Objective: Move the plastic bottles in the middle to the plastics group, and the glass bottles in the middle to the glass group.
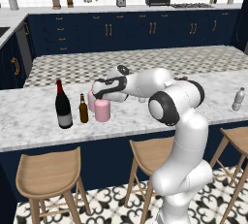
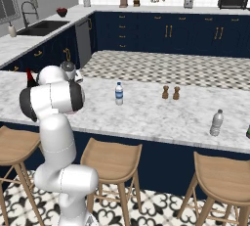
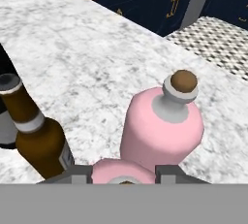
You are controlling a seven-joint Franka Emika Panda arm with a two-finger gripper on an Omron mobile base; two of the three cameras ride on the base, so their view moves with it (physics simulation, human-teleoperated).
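Two pink glass bottles (image 1: 101, 109) stand touching on the marble counter (image 1: 29, 121), just beside the brown beer bottle (image 1: 83, 109) and black wine bottle (image 1: 63, 105). The gripper (image 3: 125, 173) hangs right over the nearer one (image 3: 123, 170), a fingertip (image 3: 169, 172) on each side of its top; whether the pads grip or have let go cannot be told. Each squat jug is probably heavy, rigid, smooth and breakable, best pinched at the narrow neck. Well apart, the blue-labelled water bottle (image 2: 119, 93) waits mid-counter: light, squashy, best taken around its body.
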